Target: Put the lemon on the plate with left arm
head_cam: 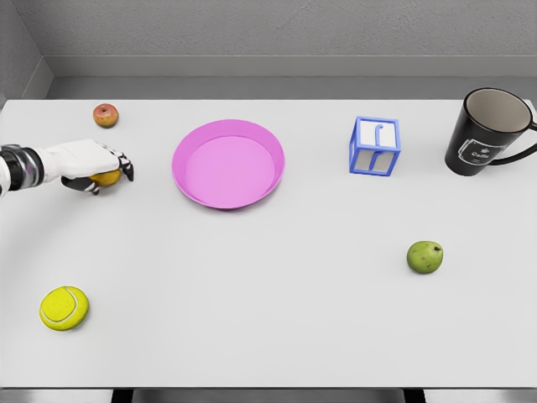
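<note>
Grey walls back a white table (302,319) that fills most of the head view. Left hand (91,164) comes in from the left edge, mid-height, fingers curled down over the lemon (106,177) — only a yellow-orange sliver shows under the palm and dark fingertips. Lemon sits at table level, w/ the hand closed around it; can't tell if it's lifted off the surface. Pink plate (228,163) lies to the right of the hand, apart from it, nothing in it. Small red-orange apple (106,115) sits behind the hand, near the far edge. Tennis ball (65,307) is at the near left corner. Blue wire-frame cube (375,146) stands right of the plate, black mug (487,132) beyond it at the far right — handle pointing right. Green apple (425,257) sits alone, near right.
</note>
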